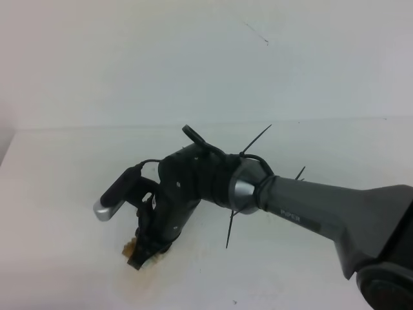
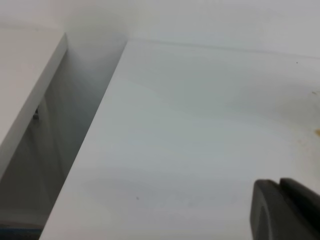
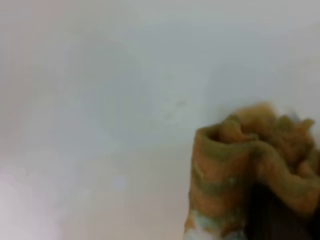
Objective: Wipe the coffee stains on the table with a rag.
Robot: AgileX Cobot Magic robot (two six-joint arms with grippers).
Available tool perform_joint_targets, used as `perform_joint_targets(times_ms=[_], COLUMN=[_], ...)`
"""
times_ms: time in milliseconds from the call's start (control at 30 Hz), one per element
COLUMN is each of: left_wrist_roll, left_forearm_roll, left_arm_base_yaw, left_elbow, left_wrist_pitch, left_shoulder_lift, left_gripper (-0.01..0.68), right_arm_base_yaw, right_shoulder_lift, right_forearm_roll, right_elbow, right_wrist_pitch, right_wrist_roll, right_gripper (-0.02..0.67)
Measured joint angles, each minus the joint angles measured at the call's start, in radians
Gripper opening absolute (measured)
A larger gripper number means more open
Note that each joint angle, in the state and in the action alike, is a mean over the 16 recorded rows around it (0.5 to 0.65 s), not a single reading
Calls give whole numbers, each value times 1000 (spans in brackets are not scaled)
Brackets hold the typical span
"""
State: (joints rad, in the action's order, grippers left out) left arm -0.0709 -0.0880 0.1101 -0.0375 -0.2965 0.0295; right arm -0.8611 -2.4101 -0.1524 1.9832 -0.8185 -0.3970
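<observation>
In the exterior high view my right arm reaches across to the left, and its gripper [image 1: 143, 252] points down onto the white table [image 1: 64, 194]. It is shut on the rag [image 1: 131, 246], a small brown-blotched wad pressed to the surface. A pale tan smear of the coffee stains [image 1: 148, 271] spreads just below and beside the gripper. The right wrist view shows the rag [image 3: 245, 165] up close, orange-brown and green-tinted, bunched around a dark finger [image 3: 272, 217]. Small orange specks [image 2: 316, 132] mark the table in the left wrist view, where my left gripper [image 2: 281, 212] sits low, fingers together, holding nothing.
The white wall [image 1: 193, 58] rises behind the table. In the left wrist view the table's left edge [image 2: 95, 125] drops into a gap beside another white panel [image 2: 25, 85]. Black cable ties [image 1: 257, 139] stick out from the right wrist.
</observation>
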Motion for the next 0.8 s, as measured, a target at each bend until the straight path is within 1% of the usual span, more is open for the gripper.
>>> perform_joint_targets(times_ms=[200,467,667,800], left_wrist_roll=[0,0,0,0], left_forearm_roll=[0,-1,-2,-2], left_arm_base_yaw=[0,0,0,0], left_elbow=[0,0,0,0], left_wrist_pitch=[0,0,0,0], left_shoulder_lift=[0,0,0,0], left_gripper=[1,1,1,1], right_arm_base_yaw=[32,59,68,70], right_shoulder_lift=[-34,-94,-129,-143], right_forearm_roll=[-7,-71,-138,-140], right_elbow=[88,213,252,256], right_wrist_pitch=[20,25,12,-7], right_wrist_roll=[7,-6,-32,-31], right_gripper=[4,4,4,4])
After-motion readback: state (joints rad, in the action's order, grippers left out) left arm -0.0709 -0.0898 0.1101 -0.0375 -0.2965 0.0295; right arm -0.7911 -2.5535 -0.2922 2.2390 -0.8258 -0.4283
